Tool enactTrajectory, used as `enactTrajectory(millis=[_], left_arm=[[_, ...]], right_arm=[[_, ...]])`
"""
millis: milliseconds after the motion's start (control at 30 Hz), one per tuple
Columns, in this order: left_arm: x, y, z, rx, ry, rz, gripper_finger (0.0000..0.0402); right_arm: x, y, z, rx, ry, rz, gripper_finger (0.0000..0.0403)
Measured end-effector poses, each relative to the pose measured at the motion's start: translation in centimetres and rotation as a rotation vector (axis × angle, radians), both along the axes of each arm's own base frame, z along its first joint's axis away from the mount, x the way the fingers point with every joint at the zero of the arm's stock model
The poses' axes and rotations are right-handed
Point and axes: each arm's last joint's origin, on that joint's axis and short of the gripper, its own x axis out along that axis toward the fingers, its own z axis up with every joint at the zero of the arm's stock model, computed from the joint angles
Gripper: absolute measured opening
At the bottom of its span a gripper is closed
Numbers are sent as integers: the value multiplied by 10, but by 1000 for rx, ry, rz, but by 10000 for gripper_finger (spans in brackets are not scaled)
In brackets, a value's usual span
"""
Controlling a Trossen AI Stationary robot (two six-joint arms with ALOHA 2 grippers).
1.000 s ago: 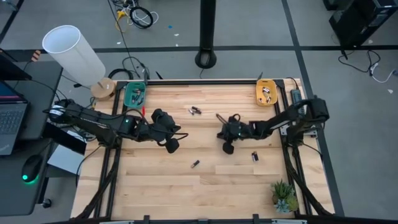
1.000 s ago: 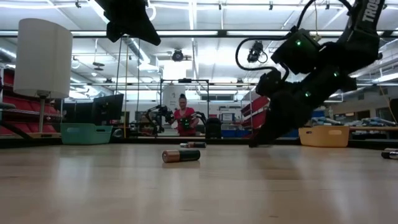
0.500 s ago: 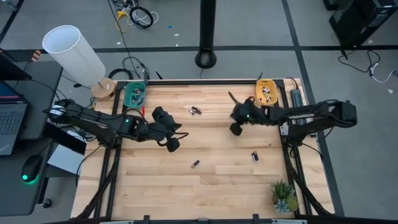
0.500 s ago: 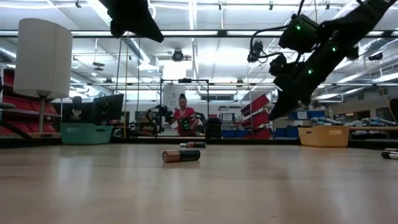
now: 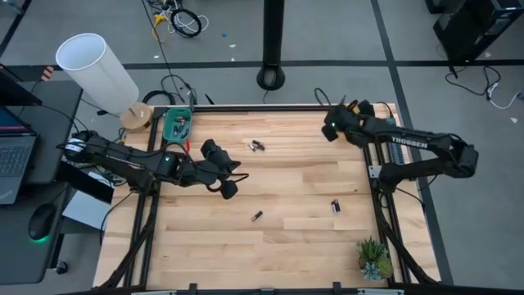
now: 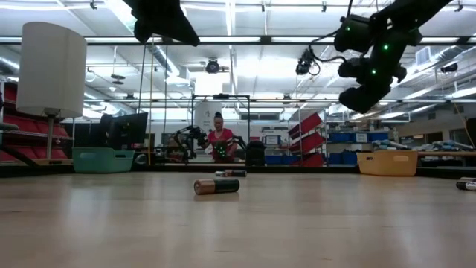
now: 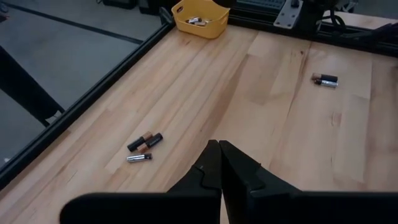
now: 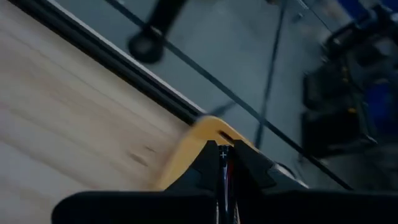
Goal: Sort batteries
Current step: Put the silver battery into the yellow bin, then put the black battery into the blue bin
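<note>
Batteries lie loose on the wooden table: three at the far middle, one point(image 5: 257, 216) at the centre, a pair point(image 5: 335, 206) at the right. In the low view the centre one point(image 6: 216, 185) lies on its side. The orange tray point(image 7: 199, 15) holds a few more. My right gripper point(image 5: 343, 114) hangs high beside that tray's point(image 8: 205, 134) left side, shut on a battery. My left gripper point(image 7: 219, 147) hovers shut and empty over the table's left middle point(image 5: 239, 174). My right gripper pinches a battery between its two fingers; only a narrow silvery and red strip with a plus mark point(image 8: 223, 154) shows in the slit. The fingers slant downward toward the table's far edge. The battery is lifted clear of the table, beside the orange tray.
A teal tray point(image 5: 178, 124) with batteries sits at the far left corner. A lamp with a white shade point(image 5: 92, 65) stands off the table's far left, a small plant point(image 5: 374, 257) at the near right corner. A dark rail point(image 8: 124, 68) edges the table. A person point(image 6: 219, 141) stands far behind.
My right gripper has risen from the table's middle and swung toward the far right corner and the orange tray, tipping from pointing steeply down to a shallower slant, staying shut. The batteries on the table have kept their places.
</note>
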Motion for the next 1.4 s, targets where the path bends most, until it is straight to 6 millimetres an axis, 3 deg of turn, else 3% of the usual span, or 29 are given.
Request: enactTrajectory(millis=[167,500,733,967,1167,1400], left_arm=[[0,0,0,0,-1,0,8],[0,-1,0,-11,1,-14,8],[0,-1,0,-16,-8,-12,8],[1,-1,0,-63,-27,7,8],[1,-1,0,-106,-50,34,8],[1,0,1,-179,-99,100,8]], right_arm=[[-12,-10,-2,13,77,-72,30],[-26,-22,-3,27,114,-159,166],[-17,-13,-5,128,32,-45,194],[9,25,-11,444,-209,182,171],[25,75,-14,593,-243,329,145],[27,122,-20,825,-322,310,128]])
